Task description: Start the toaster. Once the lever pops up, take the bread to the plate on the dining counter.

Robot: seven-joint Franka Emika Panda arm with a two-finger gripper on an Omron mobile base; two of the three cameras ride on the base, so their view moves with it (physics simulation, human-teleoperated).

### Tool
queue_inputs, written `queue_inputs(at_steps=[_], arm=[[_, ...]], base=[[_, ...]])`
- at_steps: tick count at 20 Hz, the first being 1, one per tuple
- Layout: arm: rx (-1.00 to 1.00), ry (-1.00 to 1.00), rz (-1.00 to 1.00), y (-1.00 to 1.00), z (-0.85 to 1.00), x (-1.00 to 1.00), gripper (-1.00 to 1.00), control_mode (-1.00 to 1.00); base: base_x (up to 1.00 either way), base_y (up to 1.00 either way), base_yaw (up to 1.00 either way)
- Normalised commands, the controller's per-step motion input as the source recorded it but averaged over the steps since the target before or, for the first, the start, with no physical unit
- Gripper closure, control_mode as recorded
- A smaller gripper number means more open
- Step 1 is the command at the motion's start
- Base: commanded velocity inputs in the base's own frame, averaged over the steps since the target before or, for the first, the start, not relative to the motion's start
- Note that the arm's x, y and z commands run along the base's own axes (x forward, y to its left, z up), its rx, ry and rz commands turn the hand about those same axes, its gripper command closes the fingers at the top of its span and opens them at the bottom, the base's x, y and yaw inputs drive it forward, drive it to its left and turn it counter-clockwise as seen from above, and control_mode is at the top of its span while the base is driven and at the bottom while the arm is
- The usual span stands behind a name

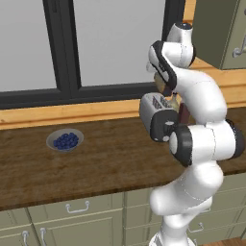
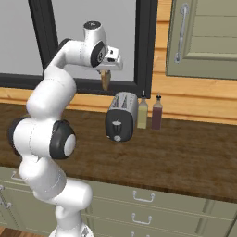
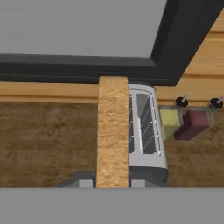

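I count one toaster [image 2: 121, 115], one bread slice [image 2: 105, 79], two bottles [image 2: 142, 113] [image 2: 156, 112], and one bowl [image 1: 65, 140] of berries.

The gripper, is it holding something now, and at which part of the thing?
Yes. The gripper holds the bread by its top edge; the slice hangs upright below the fingers, in the air above the toaster and clear of it.
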Motion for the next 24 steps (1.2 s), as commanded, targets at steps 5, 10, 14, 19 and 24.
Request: queue_inputs(at_steps=[5, 10, 14, 19, 24], arm=[[0.0, 0.0, -0.09, 0.36, 0.45, -1.0, 1.0, -1.0], [0.0, -0.09, -0.1, 0.34, 0.01, -1.0, 1.0, -1.0], [-0.03, -0.01, -0.05, 0.23, -0.04, -0.95, 1.0, -1.0], [0.0, 0.0, 0.0, -0.03, -0.29, -0.32, 1.0, -1.0], [0.0, 0.0, 0.0, -0.2, -0.25, -0.3, 1.0, -1.0]], base=[[0.0, 0.0, 0.0], [0.0, 0.0, 0.0], [0.0, 0.0, 0.0], [0.0, 0.0, 0.0], [0.0, 0.0, 0.0]])
